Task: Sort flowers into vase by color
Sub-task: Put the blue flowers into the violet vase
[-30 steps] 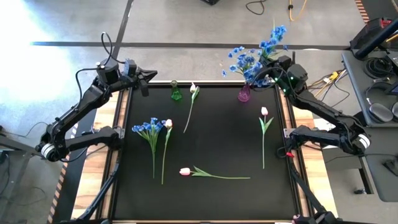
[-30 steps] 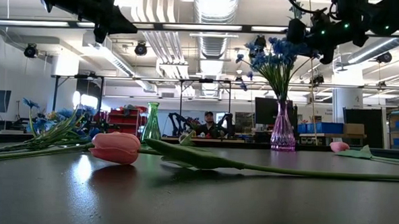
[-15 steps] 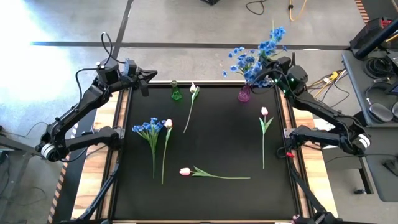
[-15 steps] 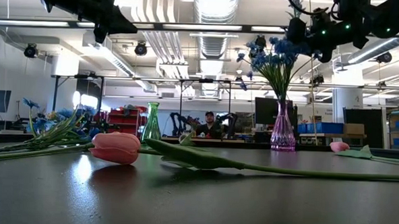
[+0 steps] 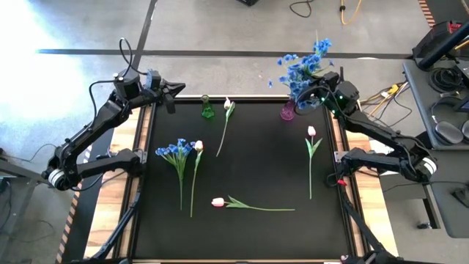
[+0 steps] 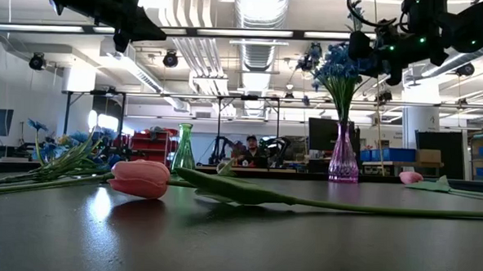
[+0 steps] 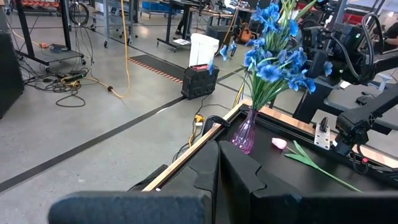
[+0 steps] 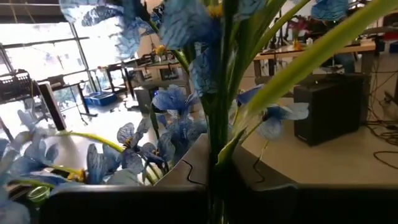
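A bunch of blue flowers (image 5: 302,67) stands in the purple vase (image 5: 287,111) at the table's far right, and my right gripper (image 5: 316,97) is shut on its stems above the vase. A green vase (image 5: 207,108) stands at the far middle. Lying flat on the black mat are another blue bunch (image 5: 177,151), one white tulip (image 5: 198,147) (image 5: 228,105) and three pink tulips (image 5: 311,132) (image 5: 218,202). My left gripper (image 5: 173,92) hangs shut and holds nothing above the table's far left corner. My right gripper pinches the bunch's green stems (image 8: 219,134) between its two fingers, below the blossoms and above the vase's mouth. The fingers come about level from the table's right side and lie across the stems. The bunch stands upright with its lower stems in the purple vase (image 6: 342,160).
The pink tulip (image 6: 140,178) near the table's near edge lies on its side, its stem pointing toward the right edge. Wooden rails (image 5: 143,139) run along both sides of the mat. A person (image 6: 251,150) sits in the room far behind the table.
The blue bunch in my right gripper has swung its blossoms a little toward the table's far right corner and now stands more upright. Its lower stems have stayed in the purple vase.
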`<state>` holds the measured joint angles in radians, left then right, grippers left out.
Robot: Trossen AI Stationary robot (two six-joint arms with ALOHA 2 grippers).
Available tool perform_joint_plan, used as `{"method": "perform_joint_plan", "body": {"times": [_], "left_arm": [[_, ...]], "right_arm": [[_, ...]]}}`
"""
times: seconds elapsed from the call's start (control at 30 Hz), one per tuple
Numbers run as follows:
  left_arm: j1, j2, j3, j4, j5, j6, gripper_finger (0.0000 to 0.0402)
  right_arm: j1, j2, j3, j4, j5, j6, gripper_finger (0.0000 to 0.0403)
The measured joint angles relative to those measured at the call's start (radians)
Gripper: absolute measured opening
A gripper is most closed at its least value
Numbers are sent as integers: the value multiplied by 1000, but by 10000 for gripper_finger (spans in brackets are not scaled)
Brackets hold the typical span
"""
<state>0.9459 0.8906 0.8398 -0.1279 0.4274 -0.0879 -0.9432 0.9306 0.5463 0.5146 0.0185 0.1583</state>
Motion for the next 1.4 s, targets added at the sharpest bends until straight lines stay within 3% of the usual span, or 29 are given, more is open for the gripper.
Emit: {"method": "perform_joint_plan", "body": {"times": [0.47,0.73,0.9,1.1,1.4], "left_arm": [[0,0,0,0,0,0,0],[0,0,0,-1,1,0,0],[0,0,0,-1,1,0,0],[0,0,0,-1,1,0,0],[0,0,0,-6,1,0,0]], "right_arm": [[5,-6,37,-19,-1,18,132],[10,-39,102,-163,-3,18,161],[21,-57,160,-272,-1,-15,131],[39,-46,170,-306,13,-66,22],[45,8,169,-347,37,-80,11]]}}
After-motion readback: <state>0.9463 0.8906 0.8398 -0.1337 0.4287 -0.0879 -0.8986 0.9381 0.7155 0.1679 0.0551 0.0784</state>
